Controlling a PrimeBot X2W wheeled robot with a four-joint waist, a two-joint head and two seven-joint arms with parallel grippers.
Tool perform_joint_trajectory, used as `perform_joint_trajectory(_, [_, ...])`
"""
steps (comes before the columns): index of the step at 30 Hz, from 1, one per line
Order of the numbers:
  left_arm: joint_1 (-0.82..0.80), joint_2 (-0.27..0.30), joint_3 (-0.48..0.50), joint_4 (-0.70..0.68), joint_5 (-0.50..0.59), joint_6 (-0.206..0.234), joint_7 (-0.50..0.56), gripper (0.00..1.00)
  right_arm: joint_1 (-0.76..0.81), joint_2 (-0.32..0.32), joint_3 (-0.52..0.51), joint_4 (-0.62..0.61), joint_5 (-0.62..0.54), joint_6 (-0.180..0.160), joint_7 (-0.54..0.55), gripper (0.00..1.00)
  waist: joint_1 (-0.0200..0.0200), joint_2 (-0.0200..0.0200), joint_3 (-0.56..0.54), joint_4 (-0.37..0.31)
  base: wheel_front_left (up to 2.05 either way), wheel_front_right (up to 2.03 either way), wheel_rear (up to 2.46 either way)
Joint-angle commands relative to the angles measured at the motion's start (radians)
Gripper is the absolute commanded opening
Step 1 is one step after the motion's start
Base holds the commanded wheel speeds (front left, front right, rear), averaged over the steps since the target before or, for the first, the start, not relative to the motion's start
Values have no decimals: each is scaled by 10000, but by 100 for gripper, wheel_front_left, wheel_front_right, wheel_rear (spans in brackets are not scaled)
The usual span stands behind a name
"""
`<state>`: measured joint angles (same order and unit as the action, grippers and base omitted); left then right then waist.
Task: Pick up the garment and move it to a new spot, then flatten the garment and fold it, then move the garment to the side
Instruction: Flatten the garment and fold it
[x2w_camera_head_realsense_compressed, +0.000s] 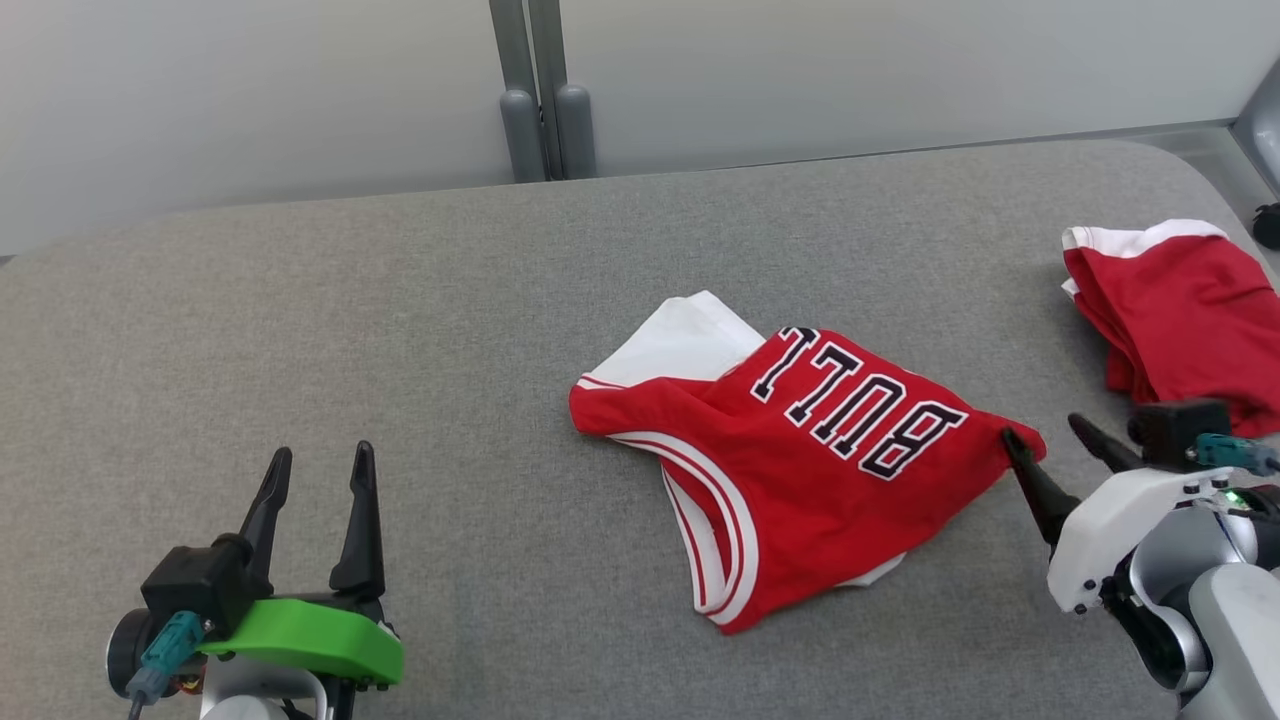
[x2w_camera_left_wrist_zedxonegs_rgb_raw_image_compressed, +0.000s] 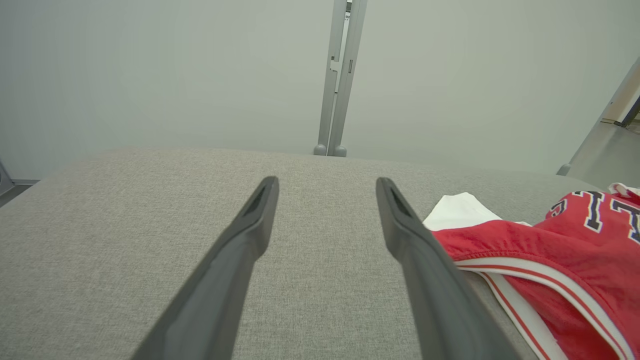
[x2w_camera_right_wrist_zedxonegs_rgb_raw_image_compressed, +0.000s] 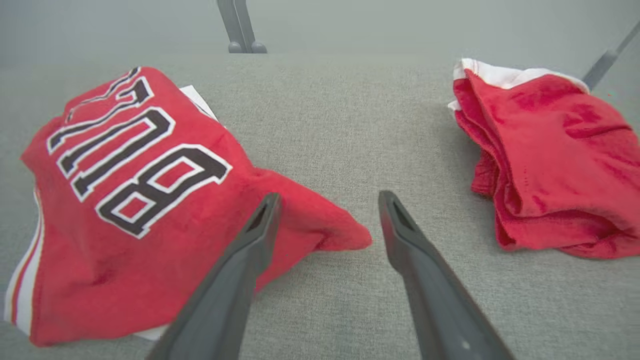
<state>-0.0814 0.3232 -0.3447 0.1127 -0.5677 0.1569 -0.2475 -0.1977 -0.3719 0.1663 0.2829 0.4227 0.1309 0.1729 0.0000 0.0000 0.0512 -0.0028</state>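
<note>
A red jersey (x2w_camera_head_realsense_compressed: 820, 460) with white trim and dark "BULL" lettering lies crumpled in the middle of the grey padded table (x2w_camera_head_realsense_compressed: 400, 330); it also appears in the left wrist view (x2w_camera_left_wrist_zedxonegs_rgb_raw_image_compressed: 550, 255) and the right wrist view (x2w_camera_right_wrist_zedxonegs_rgb_raw_image_compressed: 130, 200). My right gripper (x2w_camera_head_realsense_compressed: 1045, 432) stands open at the jersey's right corner, which points into the gap between the fingers (x2w_camera_right_wrist_zedxonegs_rgb_raw_image_compressed: 327, 200). Nothing is gripped. My left gripper (x2w_camera_head_realsense_compressed: 320, 458) is open at the lower left, well apart from the jersey, its fingers (x2w_camera_left_wrist_zedxonegs_rgb_raw_image_compressed: 250, 220) over bare table.
A second red garment with white trim (x2w_camera_head_realsense_compressed: 1180, 310) lies bunched at the table's right edge, right of my right gripper (x2w_camera_right_wrist_zedxonegs_rgb_raw_image_compressed: 545, 165). A grey post (x2w_camera_head_realsense_compressed: 540, 100) stands behind the table against a pale wall. Bare table stretches across the left half.
</note>
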Motion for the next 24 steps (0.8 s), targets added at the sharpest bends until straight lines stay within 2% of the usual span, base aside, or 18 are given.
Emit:
perform_joint_trajectory(1, [-115, 69, 13, 51, -3, -31, -14, 100, 233, 176, -192, -244, -147, -3, -374, 100, 0, 0, -141, 60, 0, 0, 0])
perform_joint_trajectory(8, [127, 125, -79, -42, -3, 42, 71, 100, 942, 1116, -909, -1751, -619, -3, -2334, 100, 0, 0, -555, 222, 0, 0, 0])
perform_joint_trajectory(12, [155, 161, -146, -131, -12, 59, 164, 100, 1264, 1501, -1018, -2019, -829, -3, -3114, 100, 0, 0, -637, 303, 0, 0, 0])
perform_joint_trajectory(24, [241, 172, -266, -332, -47, 64, 178, 100, 1382, 1736, -1237, -2052, -1063, -3, -3625, 100, 0, 0, -671, 189, 0, 0, 0])
